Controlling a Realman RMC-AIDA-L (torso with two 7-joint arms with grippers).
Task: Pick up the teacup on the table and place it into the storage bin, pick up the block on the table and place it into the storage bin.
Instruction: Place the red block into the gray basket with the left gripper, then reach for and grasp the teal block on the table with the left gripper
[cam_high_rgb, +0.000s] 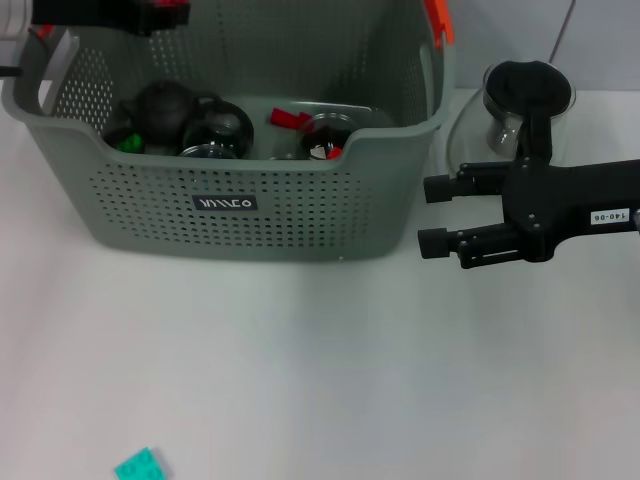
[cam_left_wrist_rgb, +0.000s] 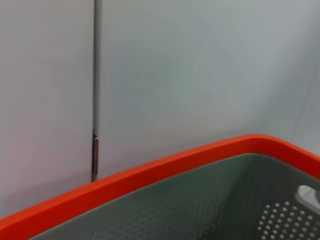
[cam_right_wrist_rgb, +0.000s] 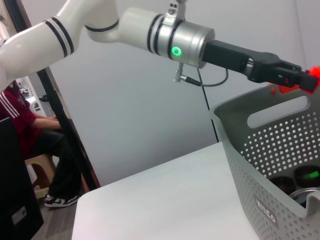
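Observation:
The storage bin (cam_high_rgb: 300, 215), grey-green and perforated with a black label, stands at the back middle of the table; it also shows in the right wrist view (cam_right_wrist_rgb: 270, 150) and its orange-red rim in the left wrist view (cam_left_wrist_rgb: 150, 172). Dark tea ware lies inside it, among it a round dark pot (cam_high_rgb: 165, 105) and a cup with red on it (cam_high_rgb: 325, 137). A teal block (cam_high_rgb: 140, 466) lies on the table at the near left edge. My left gripper (cam_high_rgb: 160, 15) hangs over the bin's far left; something red shows at its tip (cam_right_wrist_rgb: 295, 77). My right gripper (cam_high_rgb: 432, 215) is open and empty, right of the bin.
A clear glass pot with a black lid and handle (cam_high_rgb: 525, 100) stands behind my right gripper. An orange-red handle tab (cam_high_rgb: 437, 20) sticks up on the bin's right side. The white table (cam_high_rgb: 350, 370) stretches in front of the bin.

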